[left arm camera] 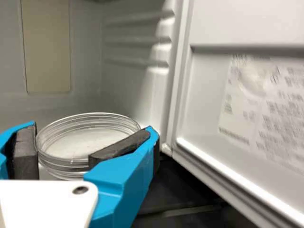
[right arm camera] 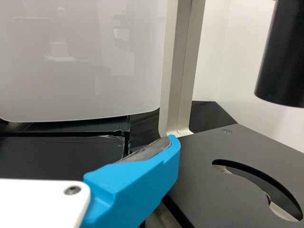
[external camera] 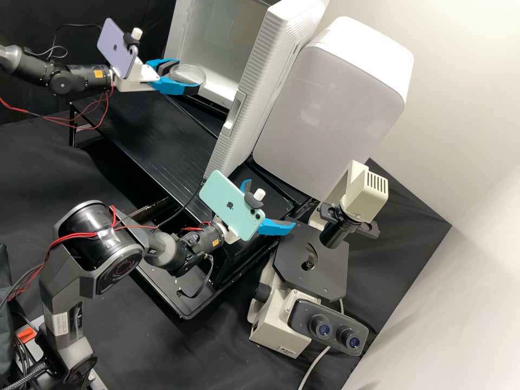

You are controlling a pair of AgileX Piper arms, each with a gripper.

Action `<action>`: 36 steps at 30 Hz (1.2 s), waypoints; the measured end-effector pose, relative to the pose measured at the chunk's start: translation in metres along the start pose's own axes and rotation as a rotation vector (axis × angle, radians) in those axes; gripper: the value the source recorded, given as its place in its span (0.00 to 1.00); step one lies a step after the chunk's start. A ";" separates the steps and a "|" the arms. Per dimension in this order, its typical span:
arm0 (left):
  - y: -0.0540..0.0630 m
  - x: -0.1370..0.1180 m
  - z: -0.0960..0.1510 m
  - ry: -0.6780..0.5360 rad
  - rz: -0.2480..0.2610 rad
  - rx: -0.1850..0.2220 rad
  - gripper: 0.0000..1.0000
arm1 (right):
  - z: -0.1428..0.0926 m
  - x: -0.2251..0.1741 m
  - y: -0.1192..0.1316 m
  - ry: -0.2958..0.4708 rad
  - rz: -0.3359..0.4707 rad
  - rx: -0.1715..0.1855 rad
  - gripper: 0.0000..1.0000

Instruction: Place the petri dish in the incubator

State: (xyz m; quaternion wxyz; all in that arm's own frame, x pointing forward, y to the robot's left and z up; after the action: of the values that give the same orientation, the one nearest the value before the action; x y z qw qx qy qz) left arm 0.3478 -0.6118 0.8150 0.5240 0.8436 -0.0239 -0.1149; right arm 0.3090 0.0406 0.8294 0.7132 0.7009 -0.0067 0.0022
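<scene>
Surface [external camera: 49, 179]: black, draped in cloth, spread across the left and lower frame of the high view.
Incubator [external camera: 206, 38]: white, at top centre, chamber open; door [external camera: 265, 76] swung wide to the right of the chamber.
Microscope [external camera: 309, 303]: cream and black, lower right, black stage [external camera: 311, 265] facing up.
Left claw [external camera: 184, 77]: upper left, level at the mouth of the chamber, closed narrowly on the dish, dark pads [left arm camera: 121, 147] pressed against its wall.
Right claw [external camera: 279, 225]: centre of the frame, just over the near edge of the stage; fully open.
Petri dish [left arm camera: 80, 142]: clear, round, upright, gripped between the blue fingers at the chamber's threshold; resting on the chamber floor or not, cannot tell.
</scene>
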 end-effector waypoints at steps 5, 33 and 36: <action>0.016 0.016 0.014 0.028 0.038 -0.026 0.00 | 0.000 0.000 0.000 0.000 0.000 0.000 1.00; 0.007 0.091 0.055 0.162 -0.099 0.029 0.00 | 0.000 0.000 0.000 0.000 0.000 0.000 1.00; 0.007 0.097 0.056 0.172 -0.099 0.039 0.00 | 0.000 0.000 0.000 0.000 0.000 0.000 1.00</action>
State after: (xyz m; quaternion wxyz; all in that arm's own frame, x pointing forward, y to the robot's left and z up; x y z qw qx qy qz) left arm 0.4305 -0.6792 0.7810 0.5012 0.8606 0.0604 -0.0672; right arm 0.3090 0.0406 0.8294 0.7132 0.7009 -0.0067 0.0022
